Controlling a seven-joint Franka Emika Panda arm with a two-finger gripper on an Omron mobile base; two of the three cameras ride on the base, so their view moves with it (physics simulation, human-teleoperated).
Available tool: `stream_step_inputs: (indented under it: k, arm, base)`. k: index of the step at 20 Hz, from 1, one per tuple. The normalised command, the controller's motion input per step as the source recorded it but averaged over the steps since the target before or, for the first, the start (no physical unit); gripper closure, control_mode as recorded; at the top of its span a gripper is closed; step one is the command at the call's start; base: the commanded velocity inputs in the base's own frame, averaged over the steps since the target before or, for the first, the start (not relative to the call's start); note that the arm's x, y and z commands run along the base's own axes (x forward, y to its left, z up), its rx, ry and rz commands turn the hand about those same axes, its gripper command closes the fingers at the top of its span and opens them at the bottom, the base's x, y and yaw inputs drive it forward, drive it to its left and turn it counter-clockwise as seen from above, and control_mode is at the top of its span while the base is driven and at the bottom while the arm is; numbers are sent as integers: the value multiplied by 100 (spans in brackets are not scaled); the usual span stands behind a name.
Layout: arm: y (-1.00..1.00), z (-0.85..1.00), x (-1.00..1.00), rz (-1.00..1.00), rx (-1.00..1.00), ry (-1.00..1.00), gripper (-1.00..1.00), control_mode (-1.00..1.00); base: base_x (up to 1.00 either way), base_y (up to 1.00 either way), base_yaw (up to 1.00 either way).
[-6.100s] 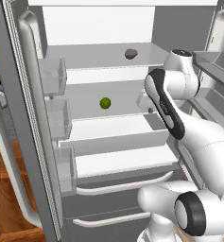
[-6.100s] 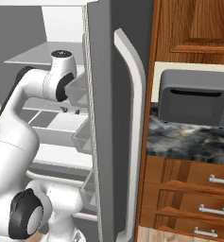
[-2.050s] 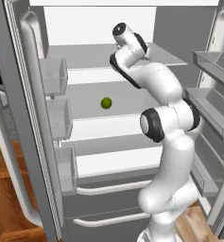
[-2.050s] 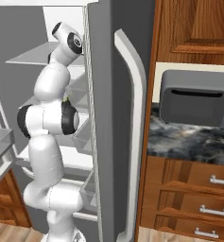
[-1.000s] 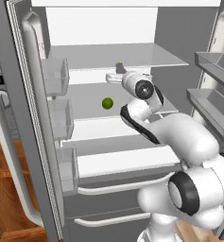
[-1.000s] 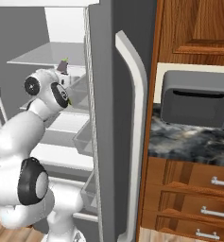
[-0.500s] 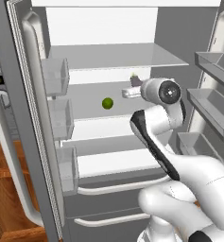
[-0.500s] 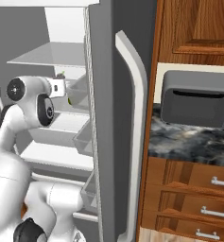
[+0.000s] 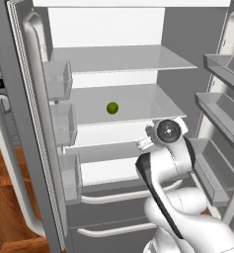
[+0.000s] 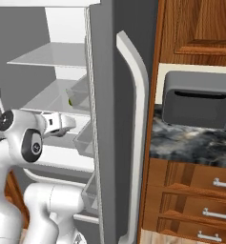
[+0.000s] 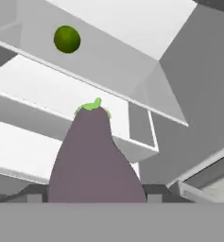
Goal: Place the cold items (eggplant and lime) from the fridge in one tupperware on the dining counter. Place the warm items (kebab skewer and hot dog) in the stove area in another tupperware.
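Between the fingertips, in the hand view, sits the eggplant [image 11: 95, 158], grasped at its broad lower end, green cap pointing away from the hand. Jaws stand fairly wide, evidently because the fruit is thick there. Appearance: dull purple-grey skin, pear-like taper, small green calyx. The gripper [image 9: 144, 142] hangs just in front of the open fridge [image 9: 174, 29], below the middle glass shelf, presumably carrying the eggplant out toward the dining counter. On that shelf, farther in and to the left, rests the lime [image 9: 112, 107], a smooth round yellow-green ball, not yet collected.
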Motion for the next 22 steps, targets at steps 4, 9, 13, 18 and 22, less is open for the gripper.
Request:
stream_step_inputs:
  k: [4, 9, 13, 18, 22]
  arm:
    - [0, -74, -39, 0, -28, 52, 100, -100]
    - [-15, -20, -33, -1, -1, -5, 100, -100]
    - [-30, -17, -4, -9, 0, -4, 100, -100]
    - [-20, -13, -5, -8, 1, -5, 100, -100]
    - [-3, -3, -3, -2, 0, -2, 100, 100]
  base:
    - [0, 0, 0]
    - [0, 0, 0]
    - [0, 0, 0]
    - [0, 0, 0]
    - [-14, -3, -10]
